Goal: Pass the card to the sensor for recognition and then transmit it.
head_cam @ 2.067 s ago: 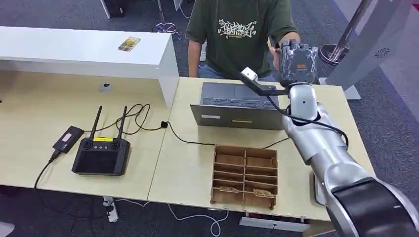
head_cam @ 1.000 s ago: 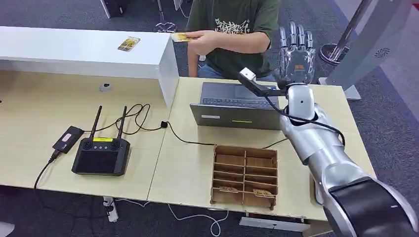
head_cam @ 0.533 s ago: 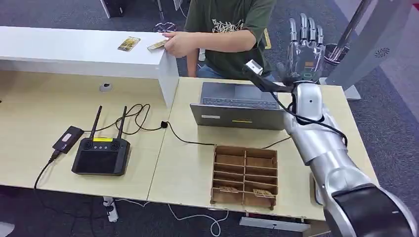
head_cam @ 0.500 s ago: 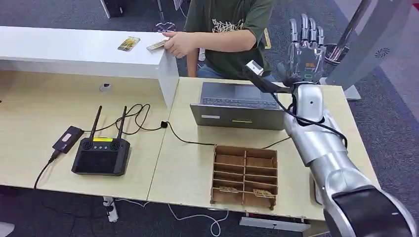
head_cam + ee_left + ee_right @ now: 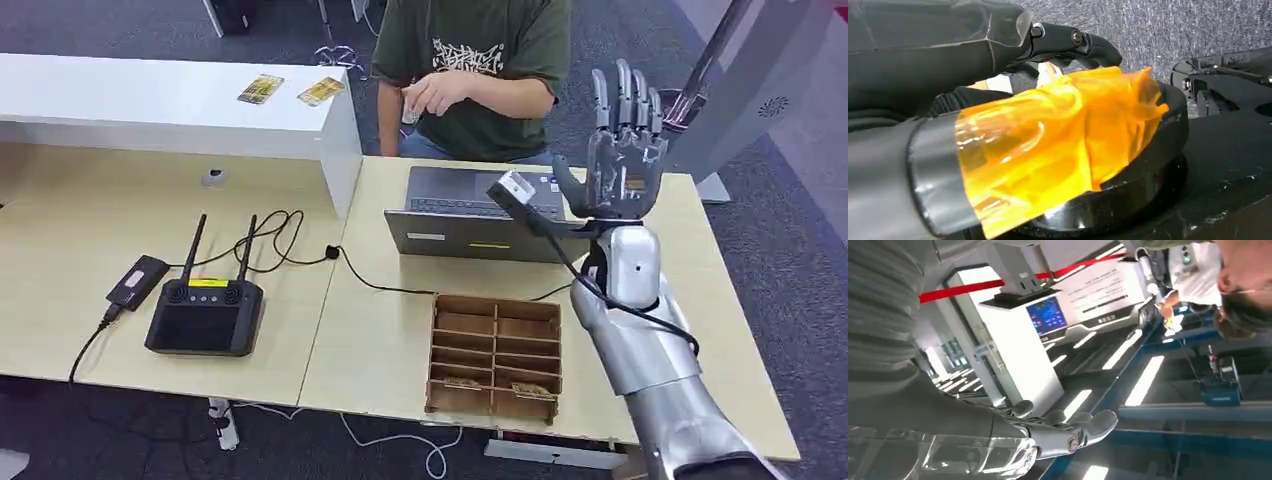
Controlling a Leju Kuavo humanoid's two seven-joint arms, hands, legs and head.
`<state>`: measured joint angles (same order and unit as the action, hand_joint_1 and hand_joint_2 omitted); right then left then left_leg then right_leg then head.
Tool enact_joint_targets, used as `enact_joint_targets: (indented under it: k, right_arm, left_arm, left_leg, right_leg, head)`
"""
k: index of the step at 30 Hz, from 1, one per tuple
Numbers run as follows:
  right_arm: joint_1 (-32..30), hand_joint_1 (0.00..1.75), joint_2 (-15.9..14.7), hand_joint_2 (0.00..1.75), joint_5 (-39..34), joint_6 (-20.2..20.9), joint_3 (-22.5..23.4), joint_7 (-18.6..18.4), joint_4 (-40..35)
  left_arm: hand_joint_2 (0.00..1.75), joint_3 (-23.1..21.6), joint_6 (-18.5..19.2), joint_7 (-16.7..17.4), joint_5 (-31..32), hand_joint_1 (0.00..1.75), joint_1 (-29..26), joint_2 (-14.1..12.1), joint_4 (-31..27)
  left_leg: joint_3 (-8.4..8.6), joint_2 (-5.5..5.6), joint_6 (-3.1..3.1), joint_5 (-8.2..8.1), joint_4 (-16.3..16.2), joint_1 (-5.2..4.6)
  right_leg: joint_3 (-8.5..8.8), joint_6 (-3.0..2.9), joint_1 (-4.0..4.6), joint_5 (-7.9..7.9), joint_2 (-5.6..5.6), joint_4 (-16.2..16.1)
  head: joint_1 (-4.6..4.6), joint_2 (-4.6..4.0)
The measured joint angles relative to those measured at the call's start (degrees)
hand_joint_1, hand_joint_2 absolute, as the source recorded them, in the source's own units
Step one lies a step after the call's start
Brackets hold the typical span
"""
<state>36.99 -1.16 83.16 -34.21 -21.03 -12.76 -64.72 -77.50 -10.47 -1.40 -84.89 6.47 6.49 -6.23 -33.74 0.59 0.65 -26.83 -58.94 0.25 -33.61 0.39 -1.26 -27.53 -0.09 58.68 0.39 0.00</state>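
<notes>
Two yellow cards lie flat on the white shelf (image 5: 150, 105) at the back left: one card (image 5: 262, 88) further left, the other card (image 5: 320, 91) near the shelf's right end. My right hand (image 5: 620, 150) is raised over the table's right side beside the laptop (image 5: 480, 215), fingers spread and straight, holding nothing; the right wrist view shows its open fingers (image 5: 1068, 432) against the ceiling. My left hand (image 5: 973, 60) appears close up in the left wrist view behind orange tape (image 5: 1048, 145); how its fingers lie is unclear.
A person in a green shirt (image 5: 480, 60) sits behind the laptop, one hand (image 5: 430, 95) near the chest. A wooden compartment box (image 5: 495, 355) stands at the front edge. A black controller (image 5: 205, 310), a small black device (image 5: 138, 280) and cables lie on the left.
The person carried a card from my right hand to the white shelf, laid it beside the first card and drew the hand back. My right hand opened and came nearer to me.
</notes>
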Motion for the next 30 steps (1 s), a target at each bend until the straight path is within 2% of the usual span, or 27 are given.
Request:
enact_joint_targets:
  k: [10,30]
  right_arm:
    - [-6.5,0.0,-0.6,1.75,-1.9,-1.5,1.1,1.6,-9.4]
    - [-13.6,0.0,-2.1,1.75,-3.5,-3.4,3.9,2.7,-16.3]
  left_arm:
    - [0.0,0.4,-0.4,-0.5,-0.2,0.0,-0.1,0.2,0.0]
    - [0.0,1.4,-0.9,-1.2,-0.3,0.0,-0.3,0.4,0.0]
  left_leg:
    - [0.0,0.0,0.0,-0.01,0.0,-0.01]
    - [-0.01,0.0,-0.01,-0.01,0.0,-0.01]
  right_leg:
    - [0.0,0.0,-0.01,0.0,0.01,0.0]
    - [0.01,0.0,-0.01,-0.01,0.0,0.0]
  head:
    - [0.0,0.0]
    - [0.02,0.0]
